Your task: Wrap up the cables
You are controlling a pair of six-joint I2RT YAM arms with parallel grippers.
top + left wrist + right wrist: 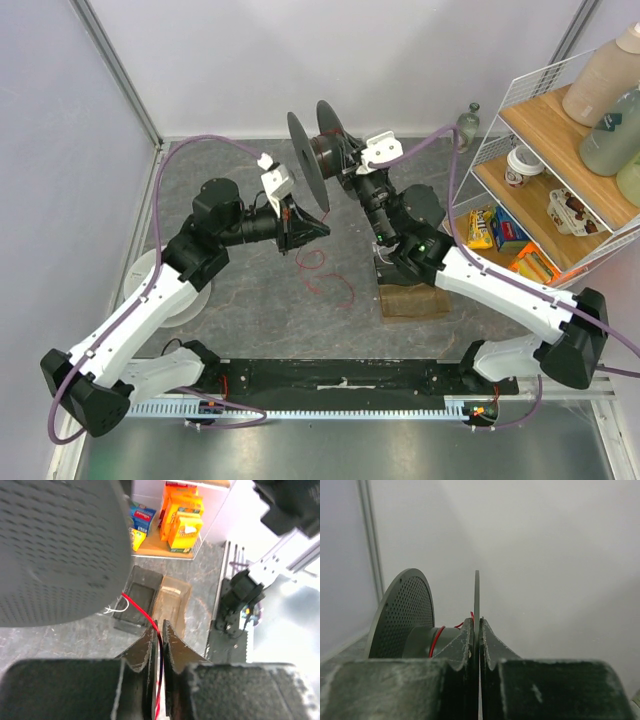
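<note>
Looking at the red wire (142, 612), you can see it run out from between the fingers of the left gripper (159, 626) toward the spool (402, 610) just ahead of it. Those fingers stand together with the wire between them. You cannot tell whether they clamp it or only guide it. Below and behind that gripper, the rest of the wire lies in loose curls on the table (250, 300), apart from the spool.

The right gripper (476, 625) is pressed together on the thin edge of one spool disc and so holds the spool. The dark core reaches off to the left of its fingers toward the second, perforated disc. On that core, close beside the pinched disc, you can make out one or two red turns.

Going by this, the wrapping has begun but is at an early stage. Only a little wire sits on the core, and most of the length is curled on the table. You likely have many more turns to lay between the two discs. Keep the strand taut from the left gripper so that the curls do not snag or slip over a disc's edge.
</note>
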